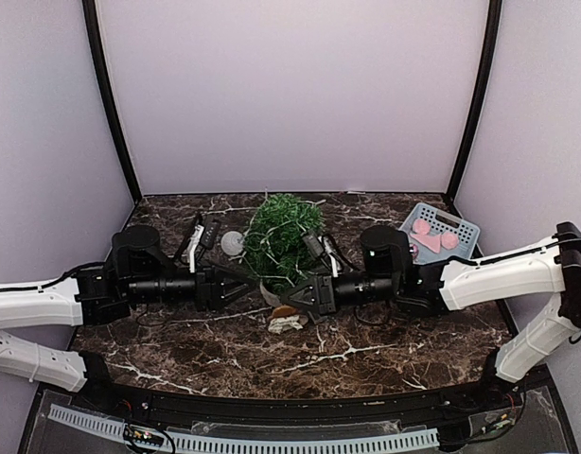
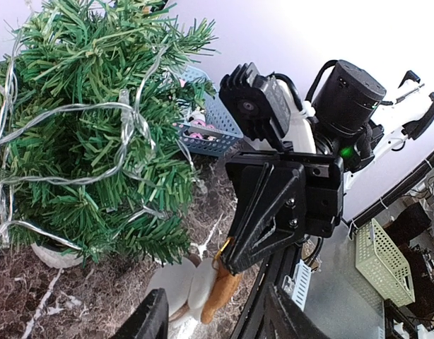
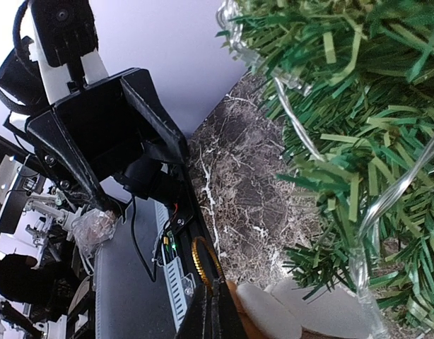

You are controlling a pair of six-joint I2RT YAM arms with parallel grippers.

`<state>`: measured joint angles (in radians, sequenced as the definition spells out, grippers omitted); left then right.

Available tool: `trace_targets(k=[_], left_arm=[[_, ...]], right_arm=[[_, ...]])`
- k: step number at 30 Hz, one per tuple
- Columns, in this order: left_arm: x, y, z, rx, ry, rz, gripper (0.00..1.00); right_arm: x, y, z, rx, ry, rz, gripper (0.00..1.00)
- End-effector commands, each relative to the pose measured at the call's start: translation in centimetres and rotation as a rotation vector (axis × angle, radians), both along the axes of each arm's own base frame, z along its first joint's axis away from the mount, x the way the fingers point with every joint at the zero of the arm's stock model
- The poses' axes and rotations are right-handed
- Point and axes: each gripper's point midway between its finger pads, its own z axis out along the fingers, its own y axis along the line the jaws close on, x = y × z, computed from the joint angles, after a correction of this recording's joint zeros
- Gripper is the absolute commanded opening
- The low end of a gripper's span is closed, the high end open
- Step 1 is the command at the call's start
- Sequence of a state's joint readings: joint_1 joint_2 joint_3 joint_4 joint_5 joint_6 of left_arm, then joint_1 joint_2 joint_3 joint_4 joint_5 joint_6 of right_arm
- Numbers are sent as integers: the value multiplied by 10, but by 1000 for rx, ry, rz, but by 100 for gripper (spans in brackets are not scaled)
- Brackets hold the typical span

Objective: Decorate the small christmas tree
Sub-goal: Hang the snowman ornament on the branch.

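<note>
The small christmas tree [image 1: 282, 236] stands mid-table in a pale pot [image 2: 53, 255] and is wound with a clear string of lights [image 2: 97, 109]. My right gripper [image 1: 293, 299] is shut on the gold loop [image 3: 204, 260] of a white and orange-brown felt ornament [image 1: 288, 319], which hangs just in front of the tree's base. The right wrist view shows that grip [image 3: 218, 305], and the ornament [image 3: 295, 316] lies beside it. My left gripper [image 1: 255, 283] is open and empty, facing the right one, with the ornament [image 2: 176, 286] just beyond its fingers [image 2: 150, 319].
A blue basket [image 1: 458, 231] with pink ornaments [image 1: 426, 236] sits at the back right. A white ball [image 1: 233, 243] lies left of the tree. Purple walls enclose the marble table [image 1: 215, 355].
</note>
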<state>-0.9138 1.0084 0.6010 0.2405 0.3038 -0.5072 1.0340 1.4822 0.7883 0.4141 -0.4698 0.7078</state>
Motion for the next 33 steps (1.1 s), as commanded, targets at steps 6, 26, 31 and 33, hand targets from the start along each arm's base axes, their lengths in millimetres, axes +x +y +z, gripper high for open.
trace_targets(k=[6,26,31,33], left_arm=[[9,-7,11,-34,-14,-28,49],[23,-12,29,-35,-64,-60,49],[23,-12,31,-36,-66,-62,48],[23,-11,30,-34,-66,-60,49]], right_arm=[[18,-4,52,22,-110,-89,0],[58,-78,98,-40,-145,-112,0],[73,-86,100,-34,-141,-91,0],[79,-88,101,-31,-145,-85,0]])
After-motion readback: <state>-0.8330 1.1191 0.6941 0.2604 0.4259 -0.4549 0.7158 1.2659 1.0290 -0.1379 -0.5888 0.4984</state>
